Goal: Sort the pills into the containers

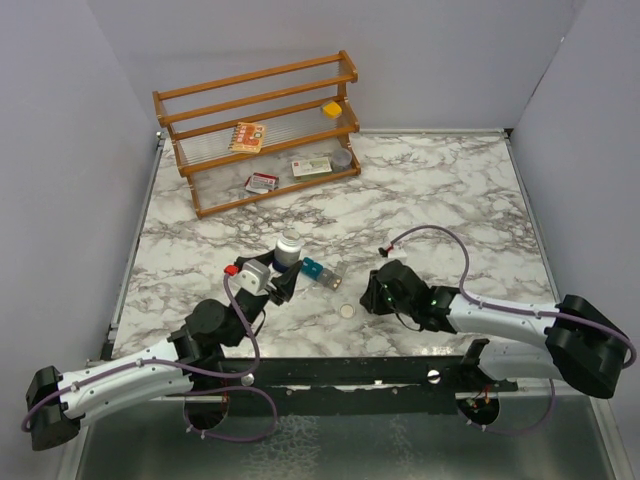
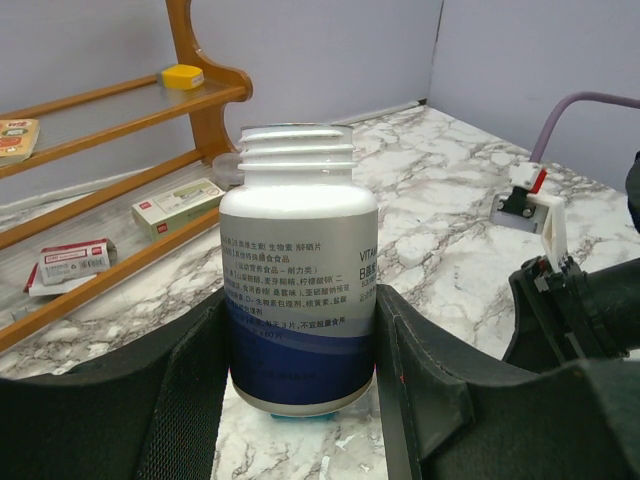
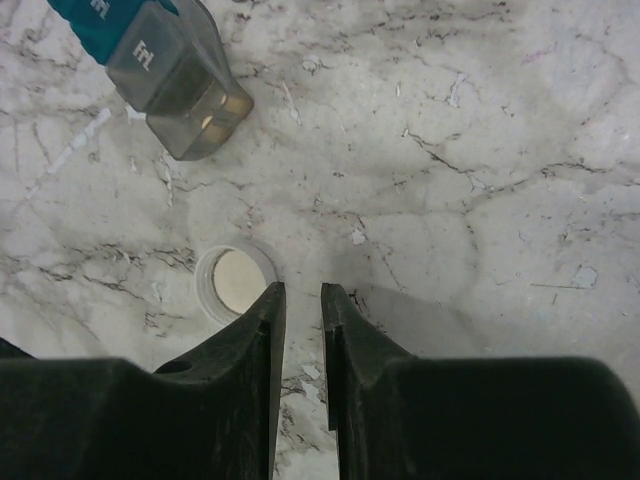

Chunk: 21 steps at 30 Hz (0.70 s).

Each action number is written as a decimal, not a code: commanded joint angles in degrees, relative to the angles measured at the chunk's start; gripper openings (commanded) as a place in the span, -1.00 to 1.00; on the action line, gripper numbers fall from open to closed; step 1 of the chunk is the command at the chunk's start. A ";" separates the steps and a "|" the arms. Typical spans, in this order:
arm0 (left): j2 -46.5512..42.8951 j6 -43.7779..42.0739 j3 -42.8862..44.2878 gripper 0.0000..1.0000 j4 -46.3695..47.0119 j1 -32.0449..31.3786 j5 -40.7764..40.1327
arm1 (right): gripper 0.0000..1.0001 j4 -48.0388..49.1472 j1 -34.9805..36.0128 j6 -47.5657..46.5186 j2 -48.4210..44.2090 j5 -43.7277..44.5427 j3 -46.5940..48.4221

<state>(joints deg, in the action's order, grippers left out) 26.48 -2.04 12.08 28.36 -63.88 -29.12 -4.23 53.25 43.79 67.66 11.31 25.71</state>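
Note:
The containers [image 1: 322, 272], a short strip of teal and translucent grey compartments, lie on the marble between the arms. They also show in the right wrist view [image 3: 170, 60]. My left gripper [image 1: 278, 272] is shut on an upright, uncapped white and blue pill bottle [image 2: 298, 250]. A teal edge shows under the bottle's base. The bottle's white cap [image 3: 235, 283] lies upside down on the table, just left of my right gripper [image 3: 298, 290]. Its jaws are almost closed, a narrow gap apart, and hold nothing. Two pills are visible in the end grey compartment.
A wooden rack [image 1: 260, 130] stands at the back left with small boxes [image 1: 311, 167] and a yellow item [image 1: 332, 108] on its shelves. Grey walls enclose the table. A purple cable [image 1: 440, 240] loops over the right arm.

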 commanded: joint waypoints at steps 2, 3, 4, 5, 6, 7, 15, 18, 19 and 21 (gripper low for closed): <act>0.33 0.56 0.58 -0.95 2.49 -0.19 -0.05 | -0.51 1.06 1.85 -0.22 4.90 -0.85 2.25; 0.28 0.48 0.58 -0.94 2.46 -0.20 -0.14 | -0.47 1.32 2.19 -0.20 5.53 -0.82 2.37; 0.26 0.40 0.58 -0.94 2.42 -0.20 -0.26 | -0.44 1.40 2.59 -0.08 5.97 -0.68 2.45; 0.24 0.38 0.58 -0.93 2.40 -0.20 -0.36 | -0.41 1.56 3.01 -0.04 6.13 -0.56 2.49; 0.23 0.32 0.58 -0.93 2.40 -0.20 -0.38 | -0.37 1.67 3.47 0.03 6.11 -0.24 2.57; 0.32 0.33 0.58 -0.93 2.48 -0.16 -0.33 | -0.35 1.68 3.70 0.21 6.04 -0.08 2.58; 1.22 0.55 0.73 -0.93 2.71 -0.18 -0.14 | -0.34 2.48 4.03 0.59 5.38 0.38 2.84; 1.21 0.59 0.76 -0.93 2.80 -0.20 -0.10 | -0.34 2.83 4.08 0.59 6.10 -0.02 3.00; 1.10 0.55 0.76 -0.93 2.84 -0.16 -0.14 | -0.34 3.02 4.21 0.53 6.56 -0.13 3.07; 1.11 0.55 0.73 -0.93 2.95 -0.19 -0.14 | -0.35 3.09 4.38 0.38 7.49 -0.20 3.38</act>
<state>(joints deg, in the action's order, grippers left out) 27.81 -2.04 12.08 28.73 -63.88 -29.15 -3.22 57.01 43.88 73.56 11.25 27.16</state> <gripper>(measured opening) 0.539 0.328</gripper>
